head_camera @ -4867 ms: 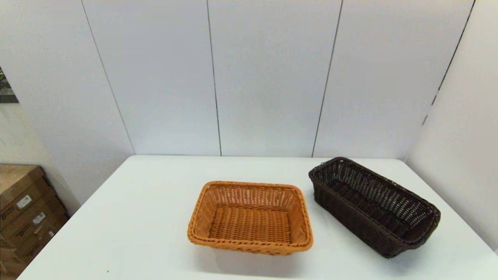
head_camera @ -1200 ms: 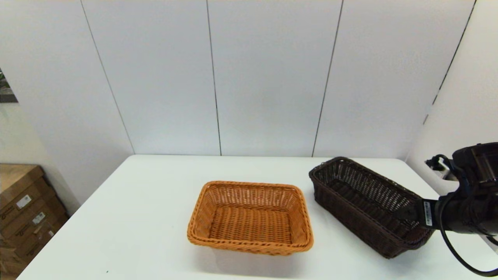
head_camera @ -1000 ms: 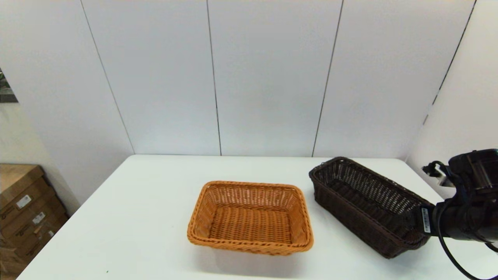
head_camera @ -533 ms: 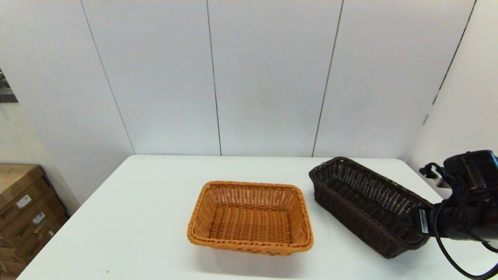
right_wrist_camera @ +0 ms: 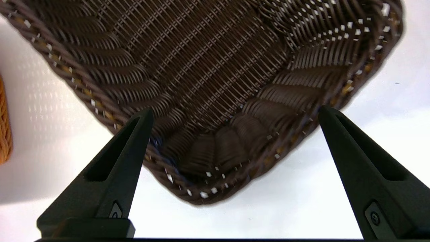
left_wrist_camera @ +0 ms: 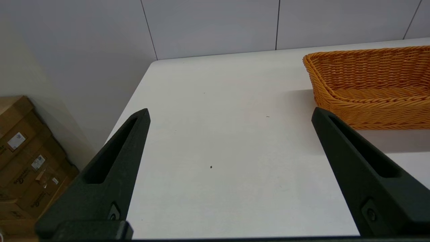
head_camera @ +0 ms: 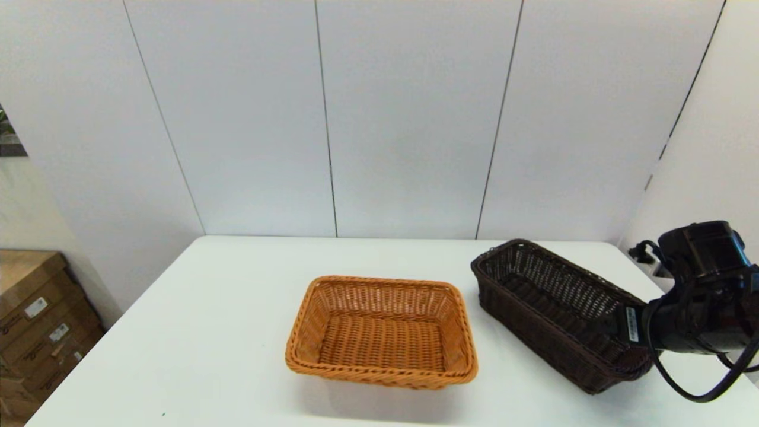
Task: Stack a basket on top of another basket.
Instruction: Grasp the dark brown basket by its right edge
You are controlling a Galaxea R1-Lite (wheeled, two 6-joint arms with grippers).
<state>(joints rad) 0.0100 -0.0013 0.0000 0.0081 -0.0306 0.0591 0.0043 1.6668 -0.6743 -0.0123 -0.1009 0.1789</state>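
**Two baskets down, right claw over the dark one**

Two baskets sat on your white tabletop (head_camera: 225,332), operator, well apart enough to show a strip of white between them. The orange-tan basket (head_camera: 381,332) lay near the middle, flat on its base, braided rim up. The dark brown basket (head_camera: 557,311) lay to its right, angled so its long side ran from the back toward the near right edge, and it rested on the tabletop, not on the other basket.

Your right claw (right_wrist_camera: 235,112) came in from the right side and hung over the near end of the dark brown basket. Its two black fingers (right_wrist_camera: 111,168) stood wide apart, one over the basket's long rim, the other out past the rounded corner over bare tabletop. Nothing was gripped between them. From the head camera the arm's black wrist covered that end of the basket, so contact there I could not tell.

Your left claw (left_wrist_camera: 230,114) was parked off to the left, high over bare tabletop, fingers spread wide, holding nothing, with the orange-tan basket beside it. Cardboard boxes (head_camera: 35,320) were stacked on the floor at far left.
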